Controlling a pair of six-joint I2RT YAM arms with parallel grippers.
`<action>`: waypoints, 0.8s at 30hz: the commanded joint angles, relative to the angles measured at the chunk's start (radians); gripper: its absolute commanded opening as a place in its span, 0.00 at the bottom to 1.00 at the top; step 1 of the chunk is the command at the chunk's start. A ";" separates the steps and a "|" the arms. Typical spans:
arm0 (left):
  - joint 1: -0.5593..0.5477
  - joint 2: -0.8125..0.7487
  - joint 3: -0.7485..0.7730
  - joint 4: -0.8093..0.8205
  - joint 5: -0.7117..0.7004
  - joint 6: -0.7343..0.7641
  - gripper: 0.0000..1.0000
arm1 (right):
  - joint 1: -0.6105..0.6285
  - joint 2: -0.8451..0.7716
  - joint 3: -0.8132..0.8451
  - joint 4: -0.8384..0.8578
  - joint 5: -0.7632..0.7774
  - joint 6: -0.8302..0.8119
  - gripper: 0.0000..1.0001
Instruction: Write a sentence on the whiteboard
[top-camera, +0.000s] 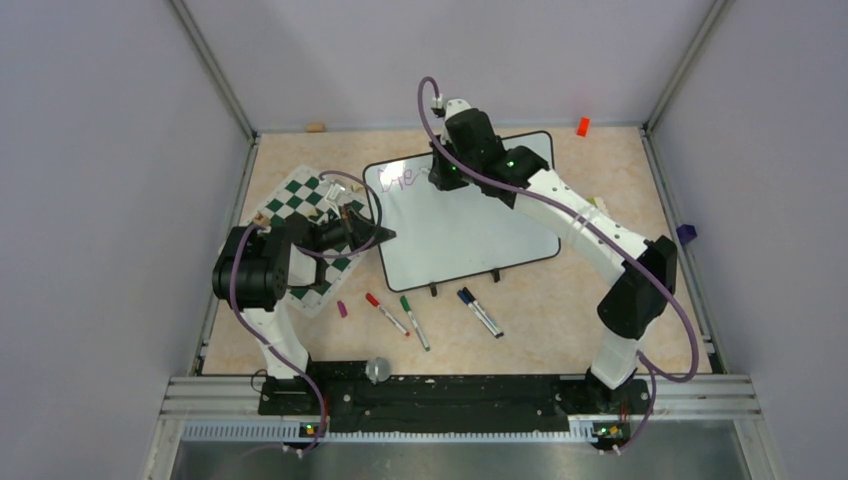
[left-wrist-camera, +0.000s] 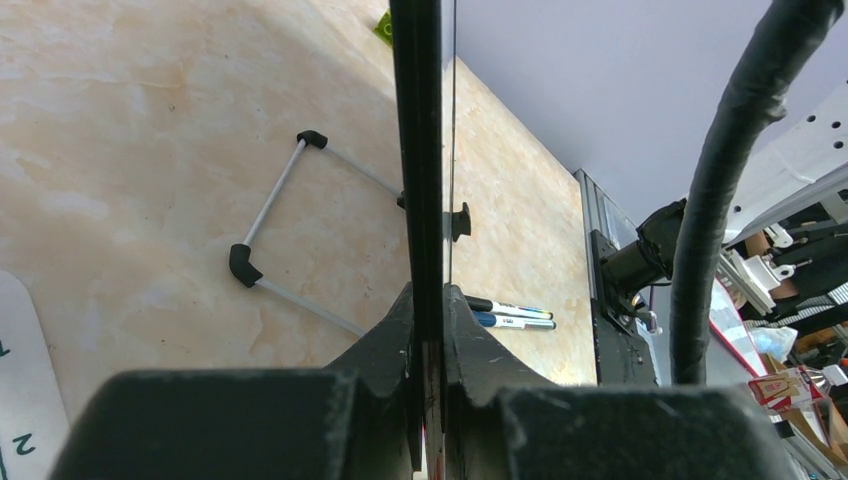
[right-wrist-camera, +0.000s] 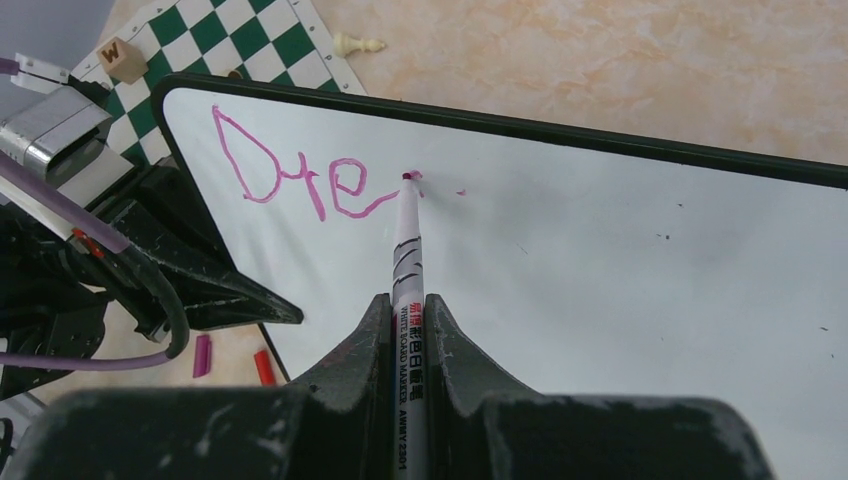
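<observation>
The whiteboard (top-camera: 470, 230) lies in the middle of the table, with its black feet at its near edge. The sentence (top-camera: 405, 181) stands as pink lettering "Dre" at the board's top left, and it also shows in the right wrist view (right-wrist-camera: 290, 180). My right gripper (right-wrist-camera: 407, 305) is shut on a white whiteboard marker (right-wrist-camera: 408, 250) whose pink tip touches the board (right-wrist-camera: 620, 290) just right of the "e". My left gripper (left-wrist-camera: 428, 300) is shut on the whiteboard's black left edge (left-wrist-camera: 416, 130). In the top view it sits at the board's left side (top-camera: 383, 236).
A green-and-white chess mat (top-camera: 305, 195) lies left of the board under my left arm, with a pawn (right-wrist-camera: 357, 43) and a wooden cube (right-wrist-camera: 124, 58). Red (top-camera: 385, 313), green (top-camera: 414, 322) and blue (top-camera: 480, 311) markers and a purple cap (top-camera: 342, 309) lie in front. An orange piece (top-camera: 582, 126) sits far back.
</observation>
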 joint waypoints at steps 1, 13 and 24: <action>-0.001 0.005 0.003 0.099 0.052 0.059 0.00 | 0.006 0.024 0.051 -0.009 -0.017 -0.014 0.00; -0.001 0.006 0.004 0.099 0.054 0.059 0.00 | 0.007 0.026 0.043 -0.062 -0.040 -0.018 0.00; -0.001 0.004 0.002 0.099 0.052 0.060 0.00 | 0.005 0.037 0.091 -0.096 0.062 -0.025 0.00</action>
